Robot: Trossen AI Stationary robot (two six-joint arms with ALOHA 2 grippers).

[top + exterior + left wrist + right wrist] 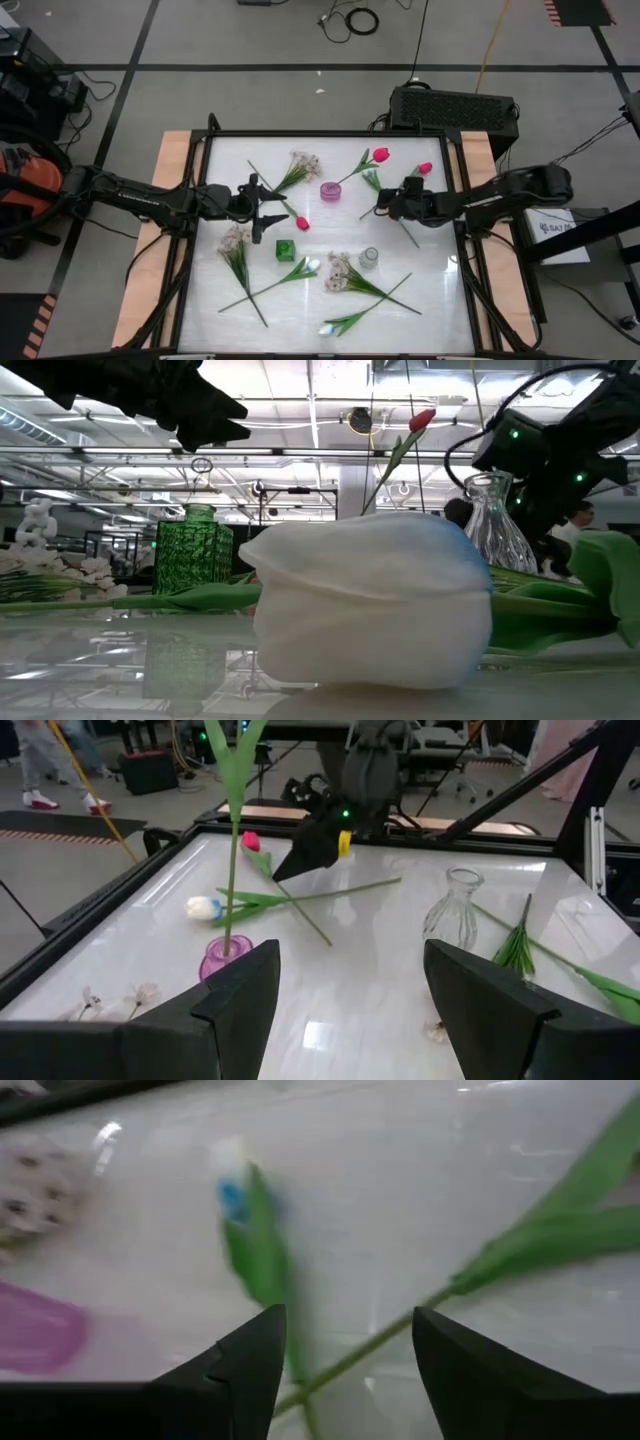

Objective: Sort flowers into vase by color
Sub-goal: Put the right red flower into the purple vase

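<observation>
My right gripper (pixel 382 204) (pixel 350 1370) is open and hovers low over a white tulip (pixel 232 1180) (pixel 203 907). The tulip's green stem (pixel 345 1360) lies on the table and runs between the fingers without visible touch. A pink tulip (pixel 379 155) stands with its stem in the pink vase (pixel 331 190) (pixel 222 958). My left gripper (pixel 272 214) (pixel 350 1010) is open and empty, left of that vase, beside a pink tulip (pixel 302 223) lying on the table. Another pink tulip (pixel 425 169) lies behind the right gripper.
A green vase (pixel 285 249) (pixel 195 545) and a clear glass vase (pixel 369 258) (pixel 452 910) stand near the middle. Cream blossom sprays (pixel 303 163), (pixel 236 240), (pixel 338 268) lie around them. A white tulip (pixel 370 600) lies at the near edge. A raised frame rims the table.
</observation>
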